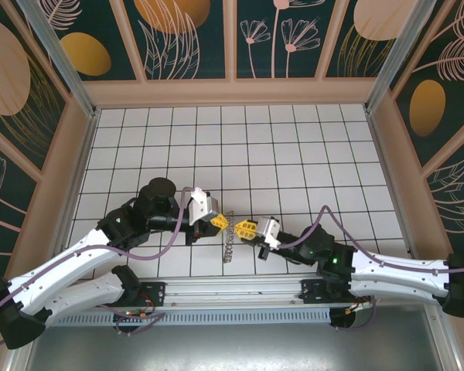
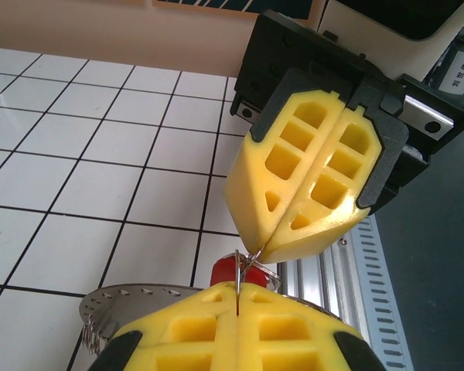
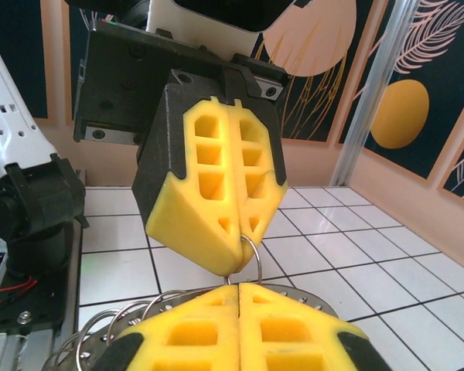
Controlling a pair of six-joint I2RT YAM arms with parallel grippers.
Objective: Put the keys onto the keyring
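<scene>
left fingers [image 2: 185, 332] cover keyring [image 2: 112, 305], key [image 2: 224, 270] just beyond.

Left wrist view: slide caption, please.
Shut left gripper meets shut right gripper tip to tip near red-headed key and toothed grey metal ring.

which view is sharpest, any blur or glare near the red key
Top external: evenly lit and crisp, but the cage posts lean outward, wide-lens distortion. Left wrist: the red key shows clearly, the left gripper at the bottom edge looks soft, and a pale sheen lies on the right gripper. Right wrist: the near right gripper is soft, no glare.
</scene>
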